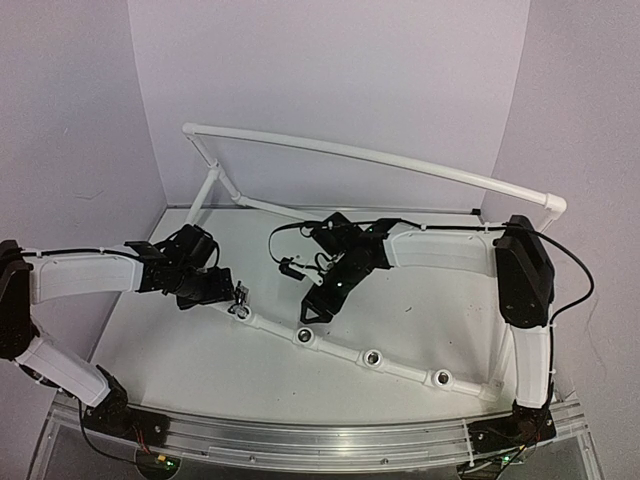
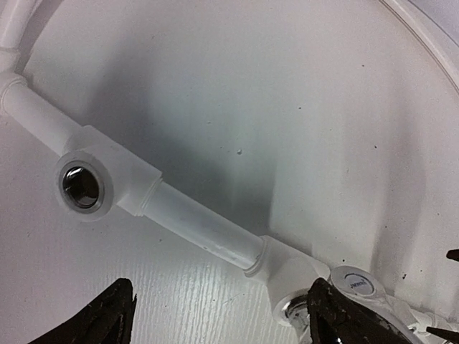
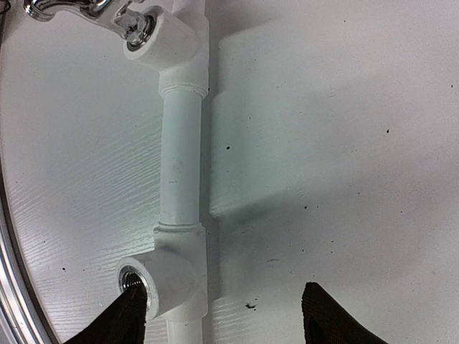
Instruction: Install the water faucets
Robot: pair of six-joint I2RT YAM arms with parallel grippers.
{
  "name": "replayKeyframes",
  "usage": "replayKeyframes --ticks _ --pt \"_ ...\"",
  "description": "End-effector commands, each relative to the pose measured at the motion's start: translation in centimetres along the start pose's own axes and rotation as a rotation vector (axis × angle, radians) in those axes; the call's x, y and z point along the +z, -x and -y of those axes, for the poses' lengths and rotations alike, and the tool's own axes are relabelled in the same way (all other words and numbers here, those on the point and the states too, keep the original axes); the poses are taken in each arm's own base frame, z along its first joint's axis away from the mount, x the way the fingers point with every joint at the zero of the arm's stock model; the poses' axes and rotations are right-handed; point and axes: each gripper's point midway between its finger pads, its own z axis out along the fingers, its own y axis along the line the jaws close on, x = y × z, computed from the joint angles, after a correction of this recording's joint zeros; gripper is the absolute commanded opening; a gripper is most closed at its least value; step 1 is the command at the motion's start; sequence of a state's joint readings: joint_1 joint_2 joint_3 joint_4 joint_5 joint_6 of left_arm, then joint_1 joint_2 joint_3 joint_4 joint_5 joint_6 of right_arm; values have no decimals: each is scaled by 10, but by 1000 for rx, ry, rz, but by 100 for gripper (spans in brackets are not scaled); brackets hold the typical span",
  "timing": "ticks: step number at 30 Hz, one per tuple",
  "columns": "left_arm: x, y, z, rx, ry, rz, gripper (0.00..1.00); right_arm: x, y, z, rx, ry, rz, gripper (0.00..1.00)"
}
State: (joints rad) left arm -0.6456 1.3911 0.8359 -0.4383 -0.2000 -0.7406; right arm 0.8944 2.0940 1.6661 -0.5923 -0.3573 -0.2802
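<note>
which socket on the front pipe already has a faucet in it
The second socket from the left, beside the left fingers: a silvery faucet sits at its mouth. The other four sockets show open, dark holes.

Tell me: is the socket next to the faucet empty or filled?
Empty. The socket shows an open dark hole; the faucet sits at the next one.

We looked down from high behind the near edge across the whole table (image 1: 200,360), both wrist cameras close above one shared pipe length (image 2: 201,226).
</note>
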Motion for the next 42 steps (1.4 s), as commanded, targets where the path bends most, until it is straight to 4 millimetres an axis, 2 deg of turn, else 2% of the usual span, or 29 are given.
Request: replayKeyframes --ticks 1,8,14,22,28,39,42 --pt "-9 27 33 56 -109 52 83 -25 14 -1 -21 -18 53 71" --pt "-6 26 54 132 -183 13 80 -25 13 -1 -20 -19 51 71" --pt "-7 21 70 221 -219 -17 73 -28 10 3 -11 -24 51 71" --pt "-4 -2 89 400 -128 -49 69 -30 5 12 6 -30 49 71" --pt "-2 -9 79 404 -48 -59 81 -30 3 14 12 -31 47 71" --pt "-6 -13 54 402 88 -47 92 -30 0 15 21 -31 43 71" --pt "-9 -18 53 400 85 -55 96 -30 0 15 22 -34 42 71"
